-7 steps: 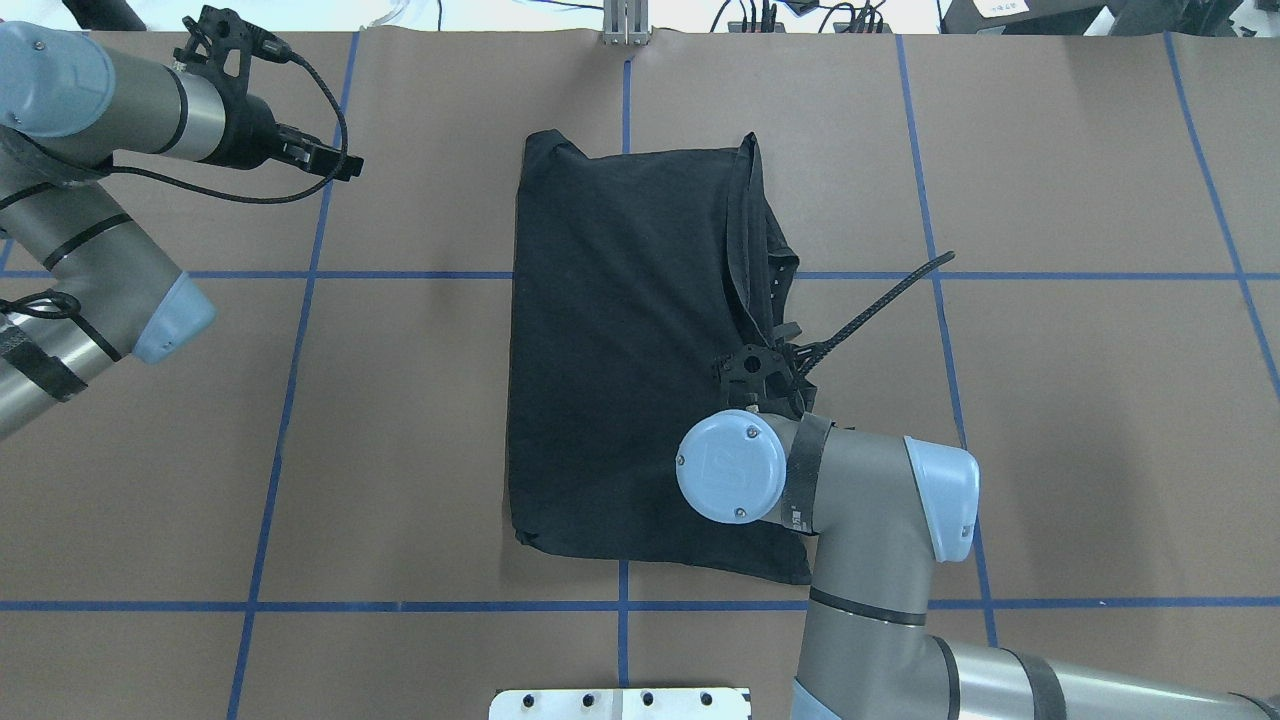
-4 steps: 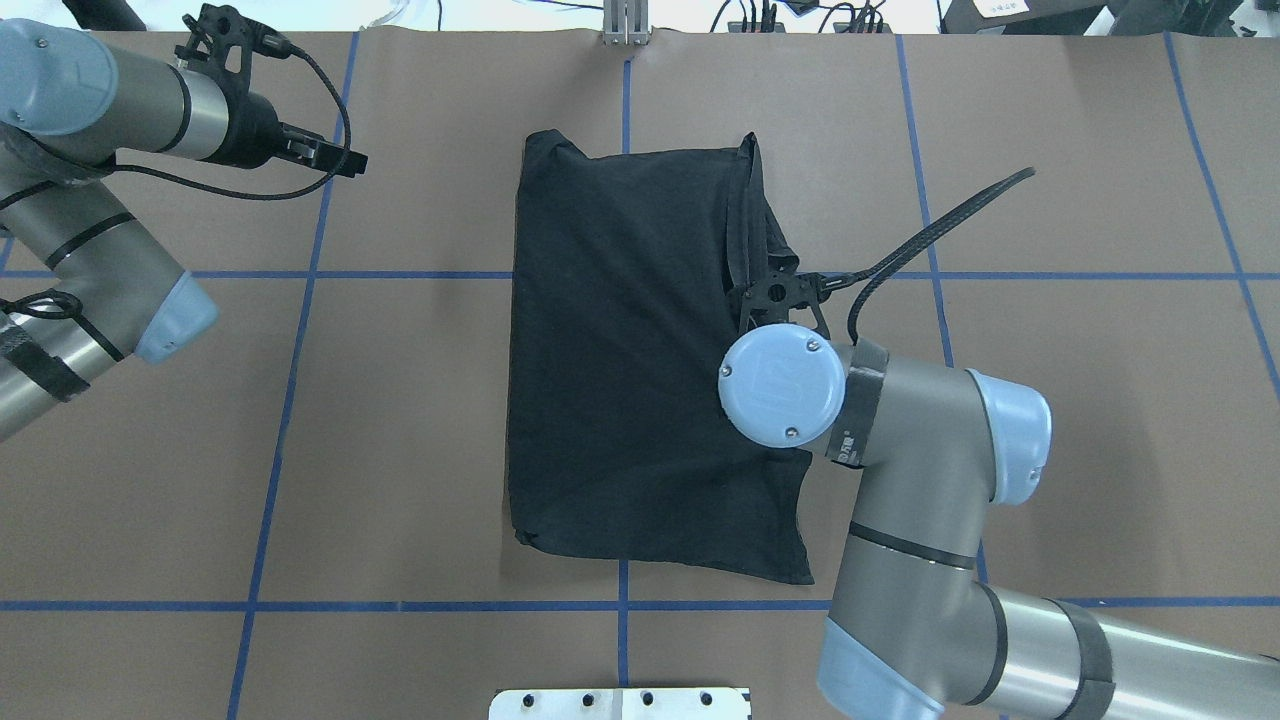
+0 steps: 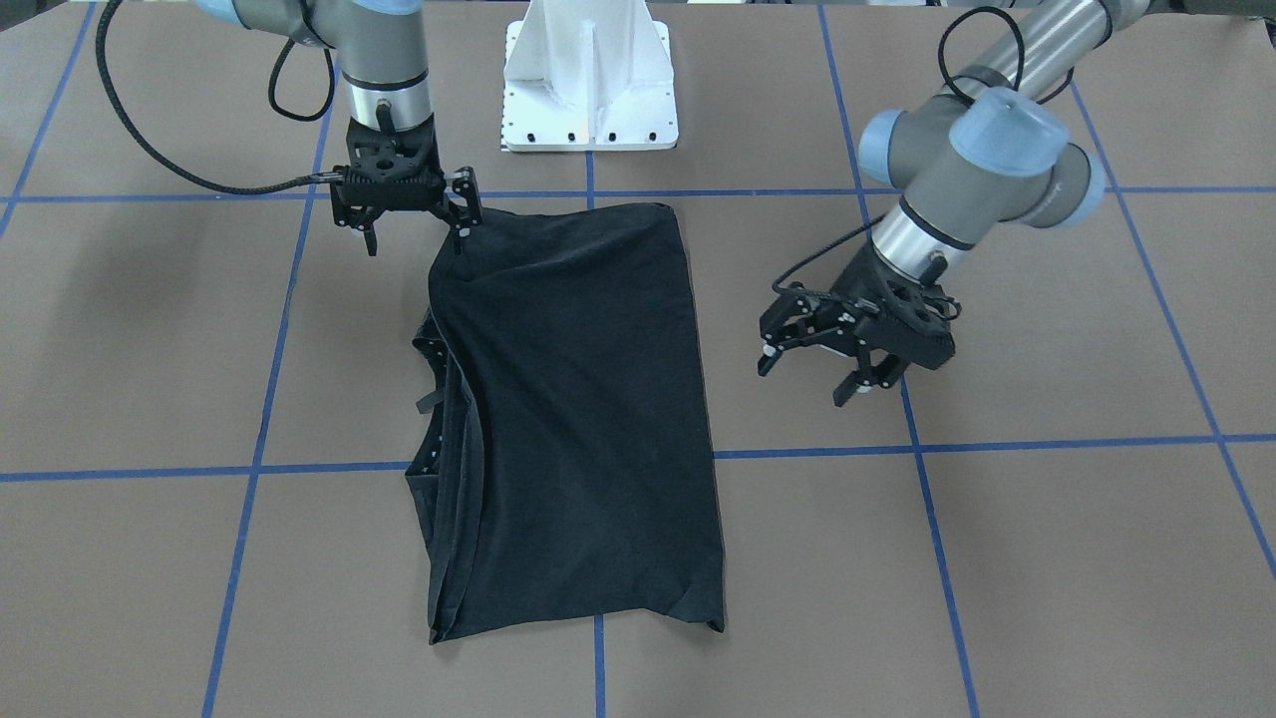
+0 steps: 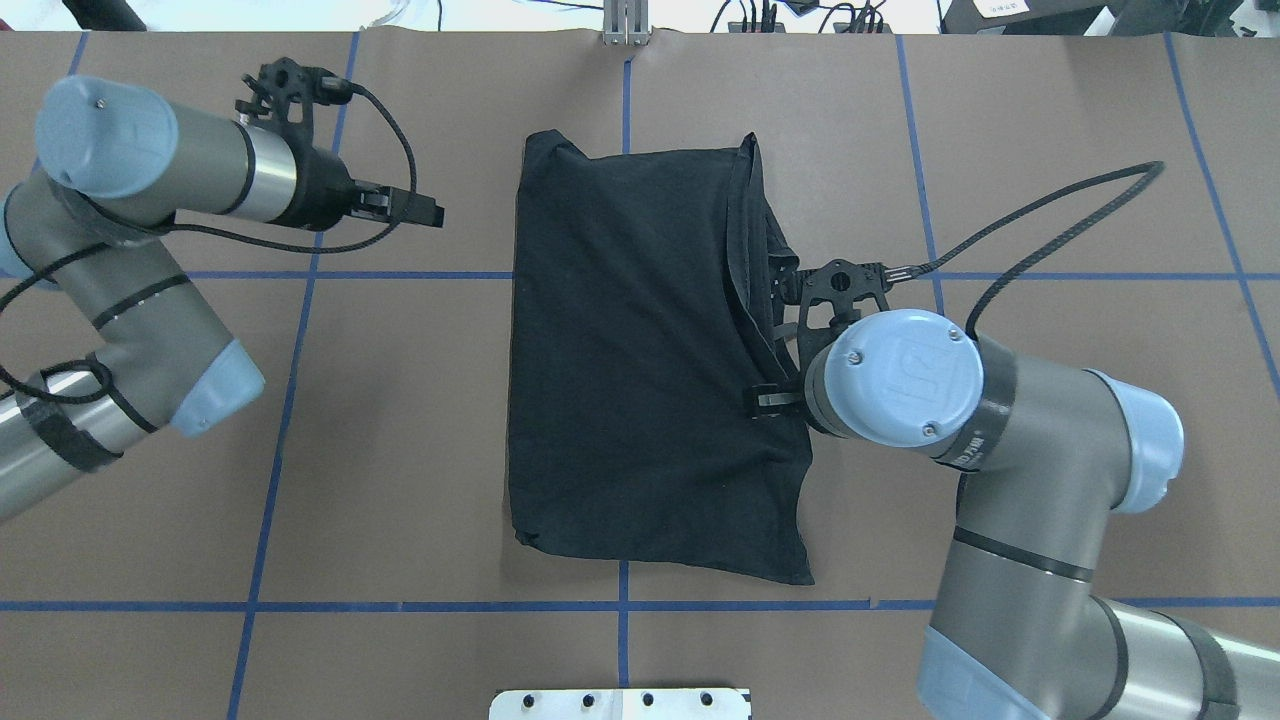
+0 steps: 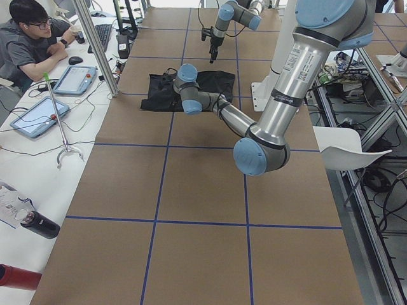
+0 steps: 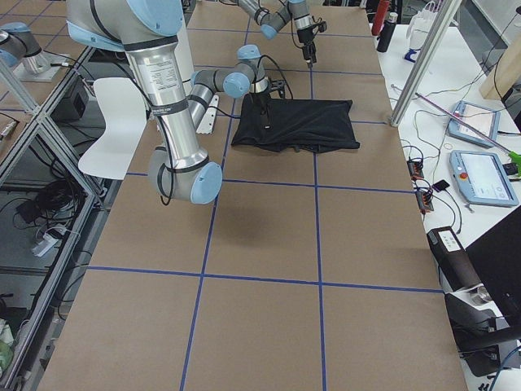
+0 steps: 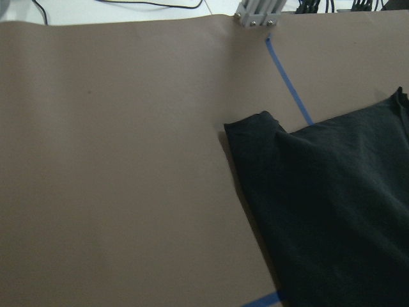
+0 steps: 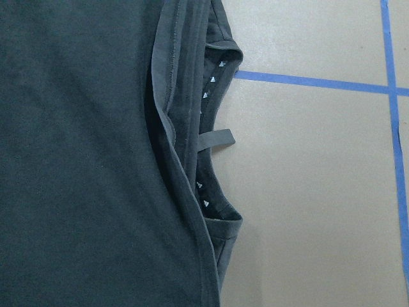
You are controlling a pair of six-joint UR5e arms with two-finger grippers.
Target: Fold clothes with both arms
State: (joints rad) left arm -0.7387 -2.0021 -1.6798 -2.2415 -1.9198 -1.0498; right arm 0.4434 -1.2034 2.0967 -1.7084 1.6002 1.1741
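Note:
The black T-shirt (image 4: pixel 630 360) lies folded into a tall rectangle at the table's middle, plain side up, with no print showing. It also shows in the front view (image 3: pixel 578 399). Its neck edge with a small tag (image 8: pixel 214 137) lies along the robot's right side. My right gripper (image 3: pixel 414 237) is open and empty, raised above that edge; in the overhead view it (image 4: pixel 785 350) is mostly hidden under its wrist. My left gripper (image 3: pixel 805 381) is open and empty, off the shirt above the bare table to its left (image 4: pixel 425 213). The left wrist view shows the shirt's far corner (image 7: pixel 332 204).
The white pedestal base (image 3: pixel 588 80) stands at the robot's edge of the table. Blue tape lines (image 4: pixel 300 275) grid the brown surface. A metal post (image 4: pixel 625 25) stands at the far edge. An operator (image 5: pixel 32 38) sits at a side desk with tablets (image 5: pixel 38 114).
My right arm has risen and now stands over the shirt's neck edge. My left gripper has moved right and nearer, toward the shirt's left side.

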